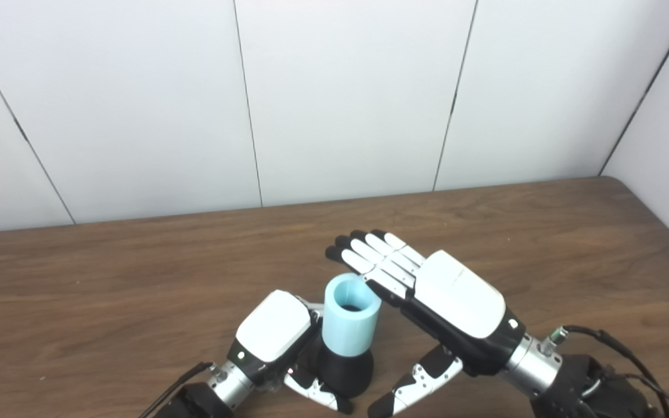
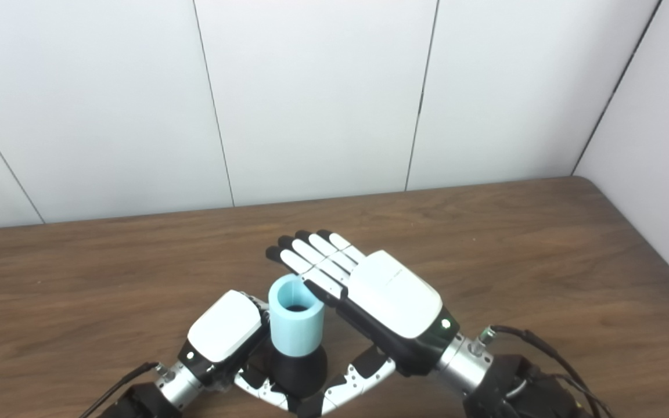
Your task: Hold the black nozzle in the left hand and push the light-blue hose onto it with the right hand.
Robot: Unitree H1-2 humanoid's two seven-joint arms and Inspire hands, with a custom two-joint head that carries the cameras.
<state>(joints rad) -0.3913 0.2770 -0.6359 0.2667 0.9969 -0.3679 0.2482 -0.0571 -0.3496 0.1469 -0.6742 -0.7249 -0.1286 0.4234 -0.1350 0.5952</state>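
Note:
The black nozzle (image 1: 346, 368) stands upright on the wooden table near the front edge. The light-blue hose (image 1: 350, 316), a short tube, sits upright on top of it with its open end up. My left hand (image 1: 273, 339) is shut around the nozzle's base from the left, thumb wrapped across the front. My right hand (image 1: 427, 290) is open, fingers stretched flat just right of and behind the hose's top rim, thumb hanging low beside the nozzle. It holds nothing. The same scene shows in the right eye view, with the hose (image 2: 295, 316) between both hands.
The brown wooden table (image 1: 543, 244) stretches back to a white panelled wall. Its right edge runs along the far right. Black cables trail from both wrists at the bottom.

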